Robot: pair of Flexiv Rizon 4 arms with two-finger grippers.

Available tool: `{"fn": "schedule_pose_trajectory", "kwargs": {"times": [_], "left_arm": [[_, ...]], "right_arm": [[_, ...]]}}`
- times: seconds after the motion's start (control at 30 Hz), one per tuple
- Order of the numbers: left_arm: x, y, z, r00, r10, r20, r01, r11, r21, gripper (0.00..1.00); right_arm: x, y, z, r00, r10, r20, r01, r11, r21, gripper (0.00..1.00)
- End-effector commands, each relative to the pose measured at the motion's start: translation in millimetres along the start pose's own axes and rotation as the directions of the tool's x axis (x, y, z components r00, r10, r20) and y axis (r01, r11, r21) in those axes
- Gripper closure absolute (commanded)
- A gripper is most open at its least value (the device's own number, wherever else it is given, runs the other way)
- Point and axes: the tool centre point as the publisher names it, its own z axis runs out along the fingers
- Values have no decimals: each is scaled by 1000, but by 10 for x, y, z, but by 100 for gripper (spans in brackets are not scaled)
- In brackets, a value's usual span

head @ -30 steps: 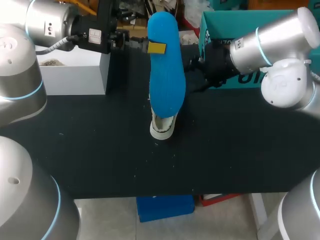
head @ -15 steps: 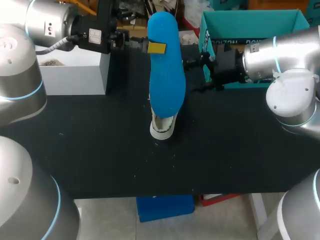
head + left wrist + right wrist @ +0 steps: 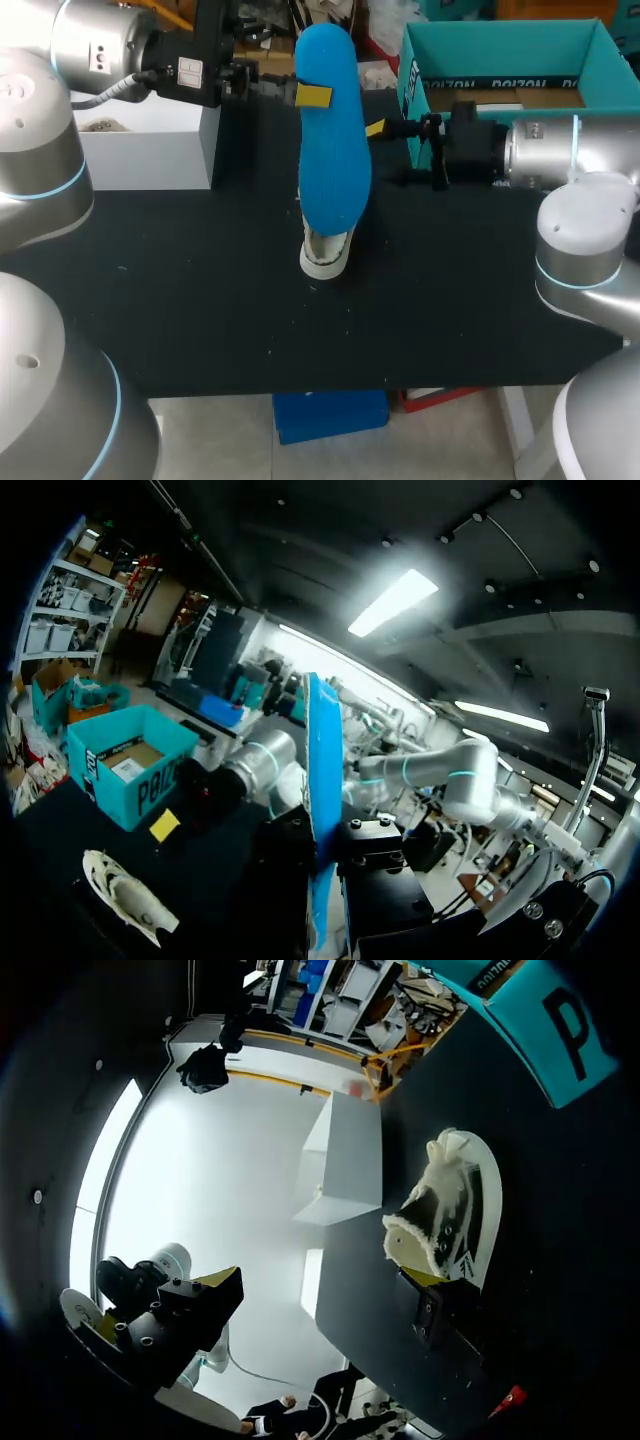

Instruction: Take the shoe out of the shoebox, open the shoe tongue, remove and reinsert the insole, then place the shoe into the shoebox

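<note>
Above fuzzy shoe point(image 3: 327, 256), smooth blue insole point(image 3: 332, 150)

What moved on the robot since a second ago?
My right arm swung back toward its own side, uncovering more of the teal shoebox; its hand now points at the blue insole. It grabbed nothing. The left hand stayed put, holding the insole up; the shoe stayed on the table.

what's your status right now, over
Left end effector shut on blue insole, held upright. Right end effector beside it, open and empty. Shoe on table, outside shoebox. Nothing seen blocking.
</note>
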Motion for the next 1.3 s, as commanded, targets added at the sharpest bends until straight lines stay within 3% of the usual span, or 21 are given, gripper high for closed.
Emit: {"fn": "schedule_pose_trajectory", "kwargs": {"times": [0.03,0.5,0.57,0.77,0.97,1.03,1.07,1.3], "left_arm": [[-3,11,11,1000,1,2,-1,1000,3,100],[-3,11,11,1000,1,2,-1,1000,3,100],[40,61,46,991,131,37,-130,991,-33,100],[230,362,162,814,574,88,-557,815,-156,100],[359,759,295,626,775,86,-747,628,-220,100],[363,848,307,630,771,90,-744,633,-216,100],[353,872,296,670,736,101,-713,675,-190,100],[353,872,296,670,736,101,-713,675,-190,100]], "right_arm": [[15,-1,-40,998,-19,-59,19,1000,0,0],[60,28,-61,999,-44,-18,44,999,12,0],[60,28,-61,999,-44,-18,44,999,12,0],[60,28,-61,999,-44,-18,44,999,12,0],[60,28,-61,999,-44,-18,44,999,12,0],[60,28,-61,999,-44,-18,44,999,12,0],[60,28,-61,999,-44,-18,44,999,12,0],[60,28,-61,999,-44,-18,44,999,12,0]]}}
